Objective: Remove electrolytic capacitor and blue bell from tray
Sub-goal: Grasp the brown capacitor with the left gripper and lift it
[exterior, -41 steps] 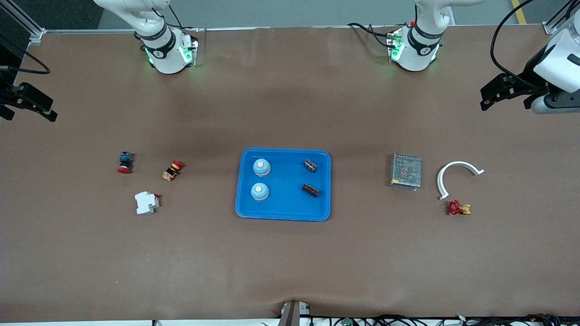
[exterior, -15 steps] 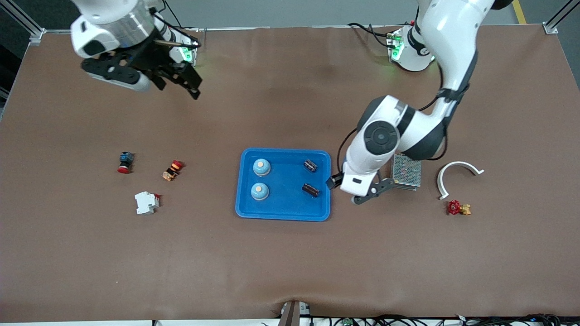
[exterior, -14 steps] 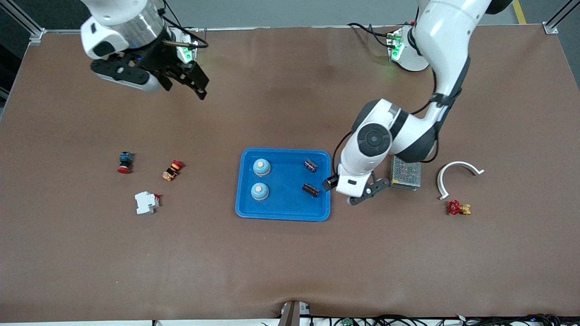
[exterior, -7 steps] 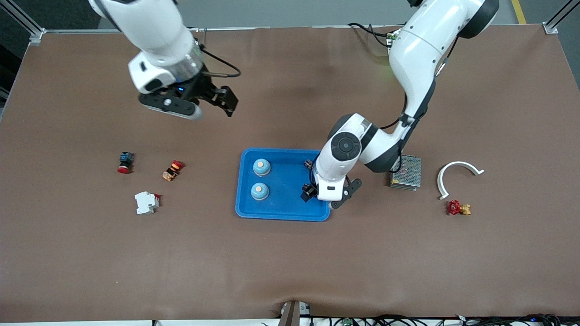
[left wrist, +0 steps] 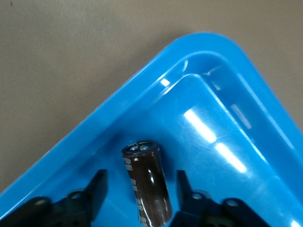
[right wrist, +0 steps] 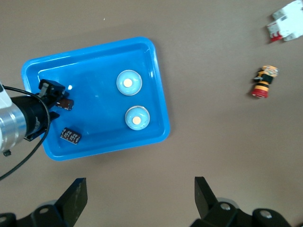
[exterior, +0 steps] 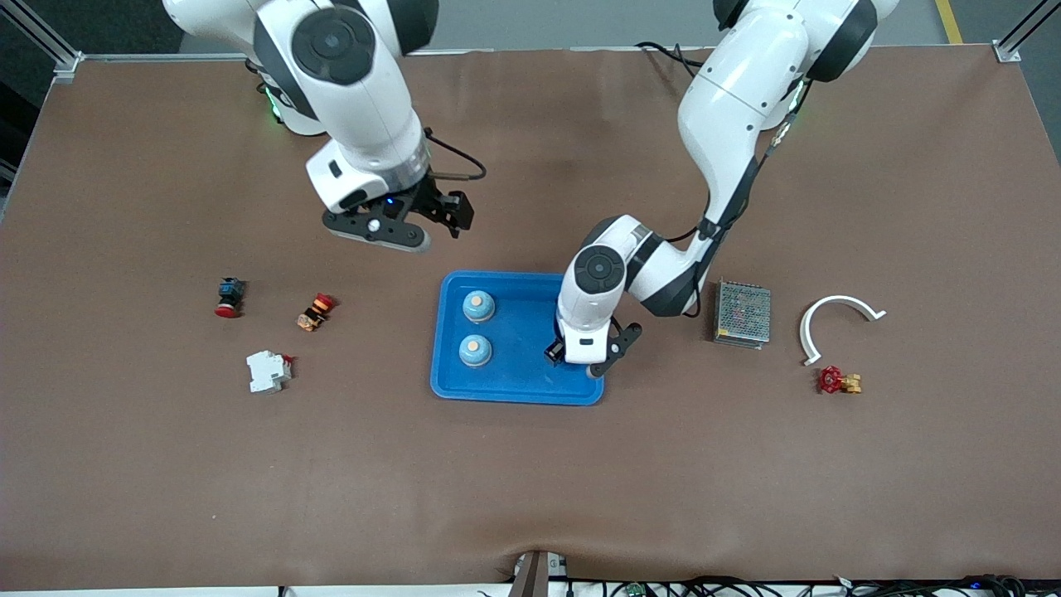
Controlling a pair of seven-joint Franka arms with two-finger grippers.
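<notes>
In the front view the left arm's wrist covers both capacitors in the blue tray [exterior: 497, 385], and it hides the left tool [exterior: 580, 358] fingertips too. In the left wrist view the capacitor [left wrist: 147, 182] between the spread fingers [left wrist: 97, 191] just fits in the picture, its lower end seen at the bottom edge, and only one corner of the tray [left wrist: 208, 52] fits in. In the right wrist view the right tool [right wrist: 139, 201] fingers are cut off, and the left tool [right wrist: 49, 94] partly masks one capacitor [right wrist: 66, 105].
</notes>
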